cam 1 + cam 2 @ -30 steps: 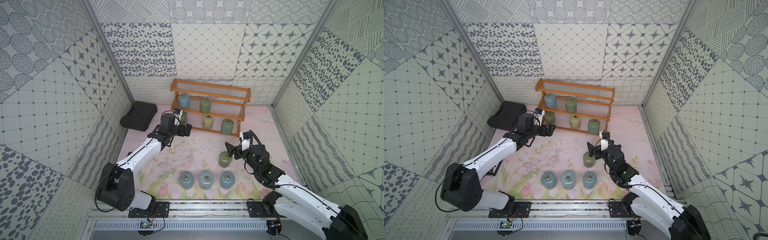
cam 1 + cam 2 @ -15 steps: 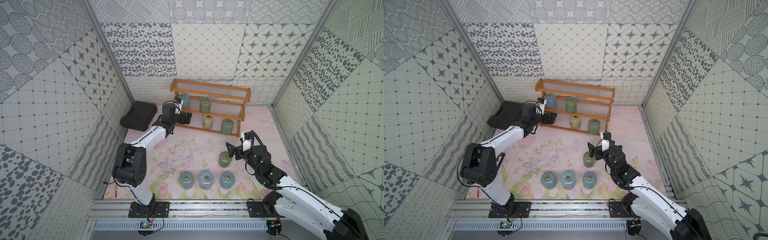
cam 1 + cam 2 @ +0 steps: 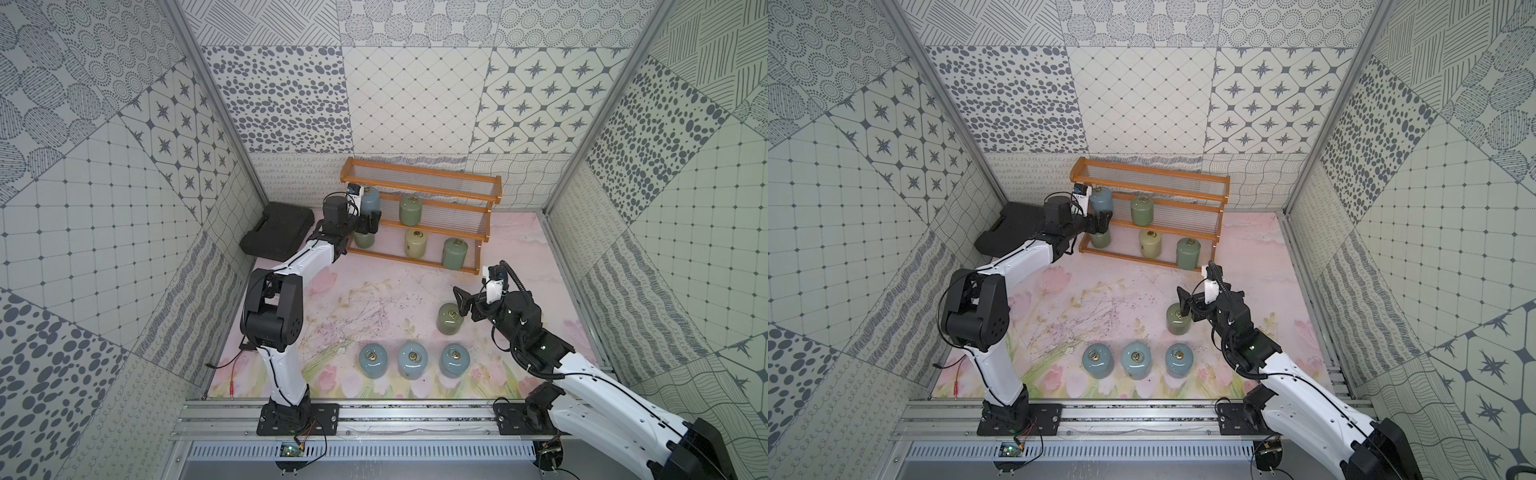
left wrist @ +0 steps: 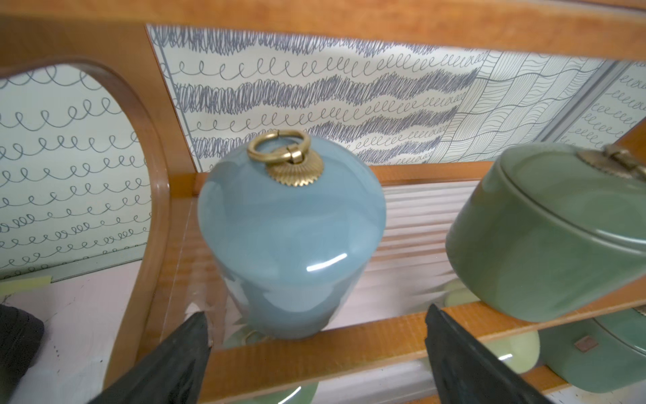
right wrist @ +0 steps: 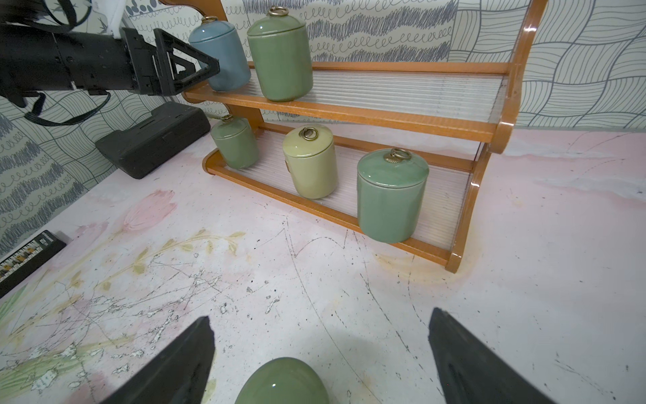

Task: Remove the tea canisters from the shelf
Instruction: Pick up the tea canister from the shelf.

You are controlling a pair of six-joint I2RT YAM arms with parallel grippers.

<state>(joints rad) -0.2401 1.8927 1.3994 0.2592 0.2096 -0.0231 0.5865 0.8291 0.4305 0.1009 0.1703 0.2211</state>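
Standing on the shelf [image 3: 419, 176]: five jars, all upright, on its two lower tiers; the shelf sits at the back of the table [image 3: 374, 286], against the wall.
Middle tier: blue jar [image 3: 370, 199] at the left end; middle green jar [image 3: 410, 210] beside it, a gap between them.
Bottom tier: left green jar [image 3: 363, 240], partly hidden by the left arm in both top views; cream jar [image 3: 415, 243]; right green jar [image 3: 454, 252] near the right end.
Off the shelf: lone green jar [image 3: 449, 318] upright on the table; row of three blue jars [image 3: 412, 359] nearer the arm bases.
Left claw [image 4: 316, 311]: spread wide, holding nothing; its tips are at the middle tier's front rail, with the blue jar lined up between them. Whether they touch it cannot be told.
Right claw [image 5: 320, 314]: spread wide, holding nothing; it hangs just over the lone green jar, whose top shows between the fingers in the wrist view.
Left of the shelf: black case [image 3: 278, 232] on the table by the wall.
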